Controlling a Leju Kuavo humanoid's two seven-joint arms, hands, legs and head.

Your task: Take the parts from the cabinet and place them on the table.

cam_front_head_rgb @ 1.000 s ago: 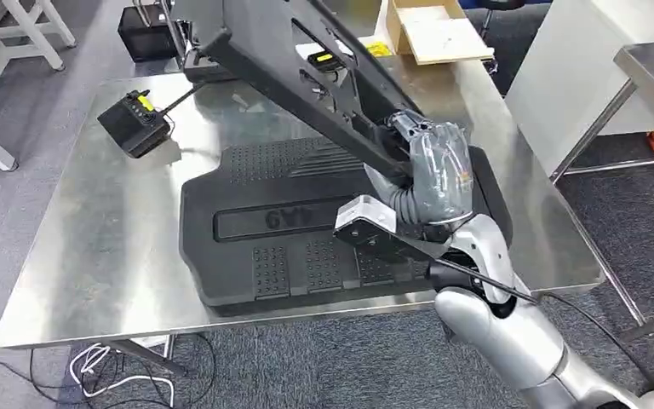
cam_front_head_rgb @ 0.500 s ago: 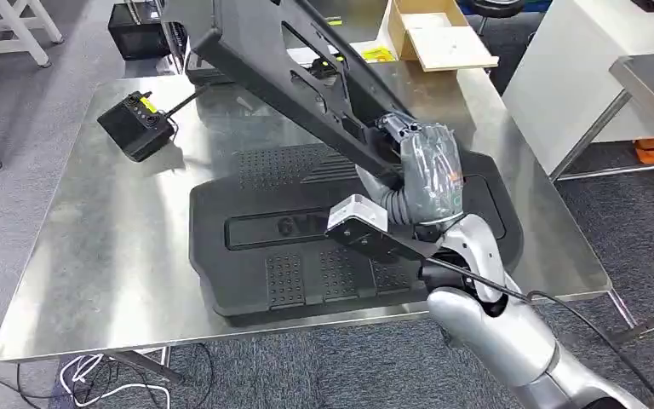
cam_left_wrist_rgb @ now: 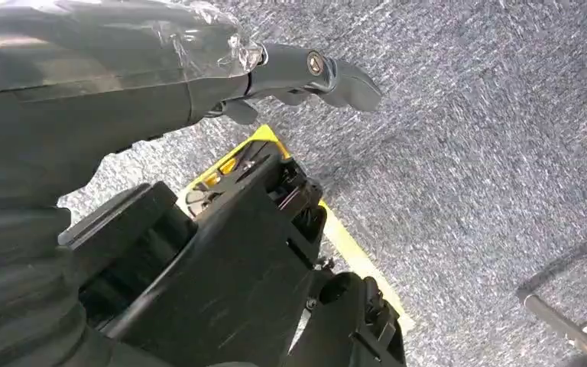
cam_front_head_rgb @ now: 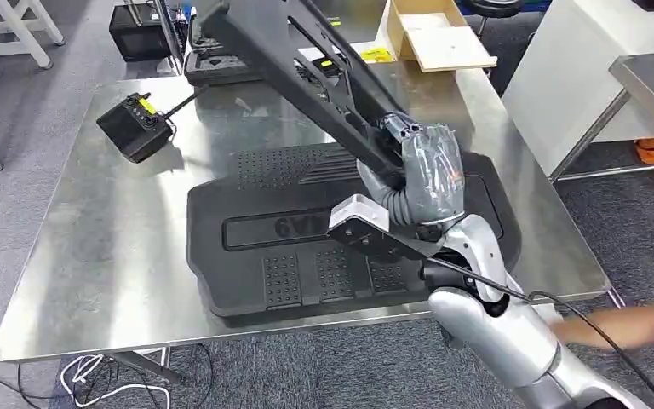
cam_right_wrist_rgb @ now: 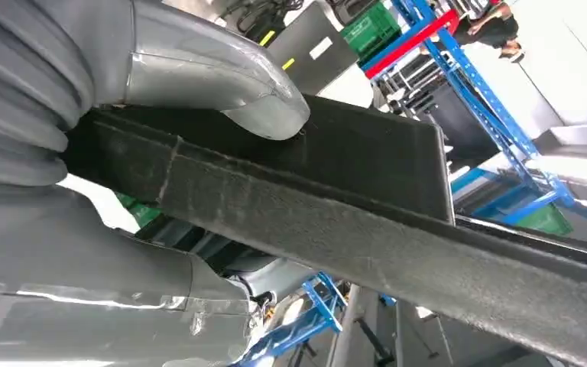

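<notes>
My right hand (cam_front_head_rgb: 430, 175) grips the lower end of a long black plastic part (cam_front_head_rgb: 306, 68), held slanting up and away above the steel table (cam_front_head_rgb: 111, 247). In the right wrist view the thumb (cam_right_wrist_rgb: 222, 84) presses on the part's black bar (cam_right_wrist_rgb: 367, 229). Flat on the table under the hand lies a large black ribbed mat part (cam_front_head_rgb: 306, 247). My left hand (cam_left_wrist_rgb: 122, 76) hangs over grey carpet and holds nothing, with a finger (cam_left_wrist_rgb: 313, 69) stretched out.
A black handheld device (cam_front_head_rgb: 136, 126) with a cable sits at the table's far left corner. A wooden box (cam_front_head_rgb: 434, 34) stands at the far edge. A white cabinet (cam_front_head_rgb: 579, 77) stands to the right. A person's arm (cam_front_head_rgb: 622, 328) reaches in at the lower right.
The held part's far end has swung slightly to the right. A person's arm has come into the lower right corner. The view shifted a little one second ago.
</notes>
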